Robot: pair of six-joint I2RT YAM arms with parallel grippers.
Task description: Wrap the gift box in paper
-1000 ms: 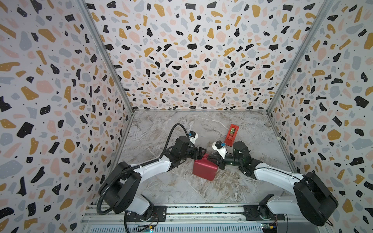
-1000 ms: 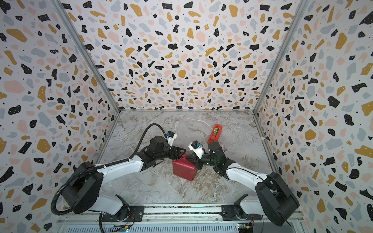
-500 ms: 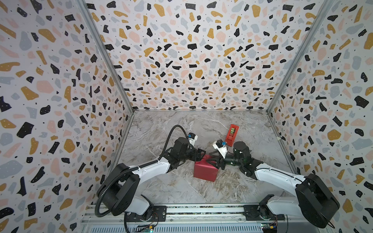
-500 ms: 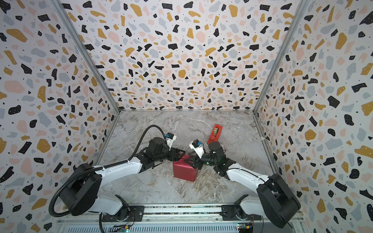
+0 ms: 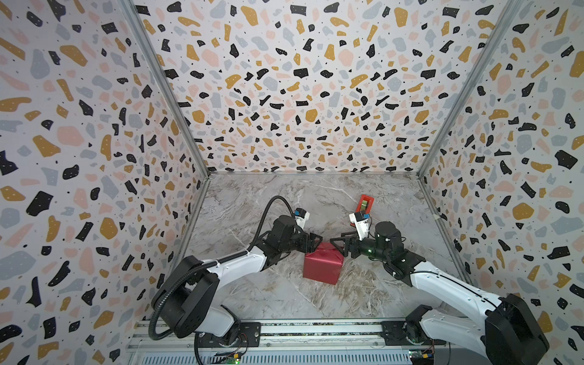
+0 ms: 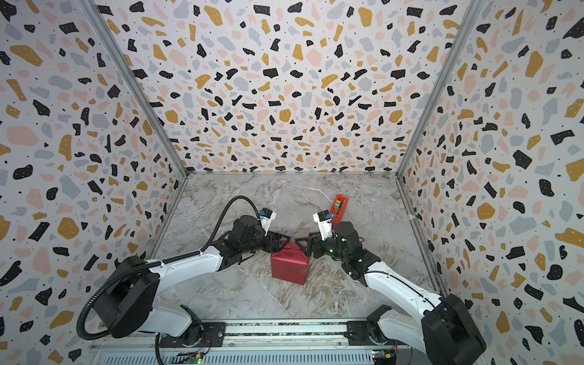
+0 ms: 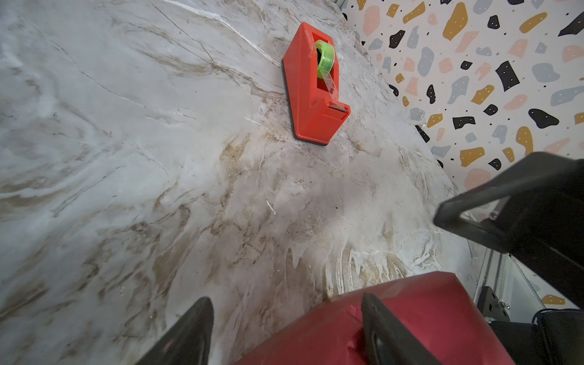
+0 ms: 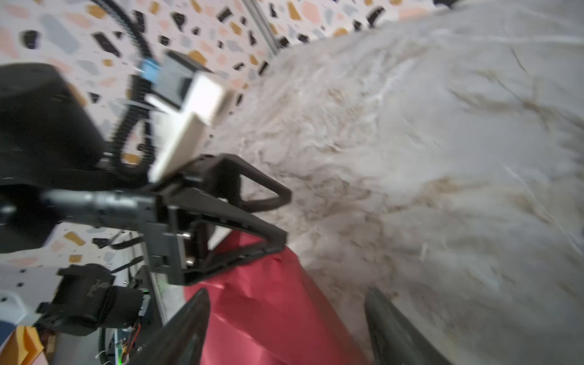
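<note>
Paper (image 5: 322, 267) in crimson wraps the gift box (image 6: 289, 267), which sits at the middle of the table (image 5: 252, 202); the left gripper (image 5: 316, 242) and right gripper (image 5: 335, 244) hover at its far top corners, jaws of both spread wide and grasping nothing, while a red tape dispenser (image 5: 365, 203) stands apart behind the right one

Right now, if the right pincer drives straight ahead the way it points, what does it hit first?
Most likely the left pincer: its open tips face the right pincer nearly head-on, over the far top edge of the gift box. Depth is unclear; it might slip past.
</note>
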